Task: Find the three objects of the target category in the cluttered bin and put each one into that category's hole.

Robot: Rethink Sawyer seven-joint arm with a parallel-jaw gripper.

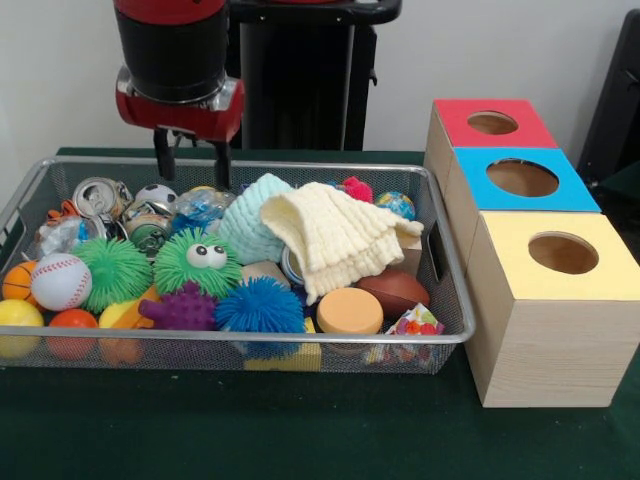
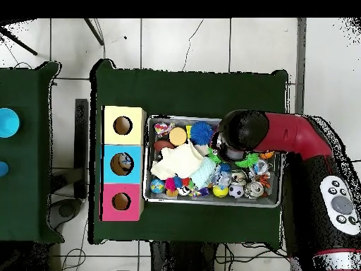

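My gripper (image 1: 192, 165) hangs open and empty above the left middle part of the wire bin (image 1: 250, 338), over the two green balls. The bin is packed. It holds two crushed cans (image 1: 97, 195) (image 1: 148, 228), a baseball (image 1: 60, 280) and a green spiky ball (image 1: 115, 268). There is also a green fuzzy ball with eyes (image 1: 197, 262), a purple spiky toy (image 1: 185, 308), a blue spiky ball (image 1: 260, 305), an orange disc (image 1: 349, 310) and a brown football (image 1: 393, 290). A cream cloth (image 1: 335, 235) lies over the middle. In the overhead view the arm's wrist (image 2: 243, 130) covers the gripper.
Three wooden boxes with round holes stand in a row beside the bin: red top (image 1: 490, 125), blue top (image 1: 520, 180), yellow top (image 1: 560, 255). The overhead view shows the same red (image 2: 120, 201), blue (image 2: 121, 164) and yellow (image 2: 123, 125) boxes. Green cloth (image 1: 300, 430) covers the table.
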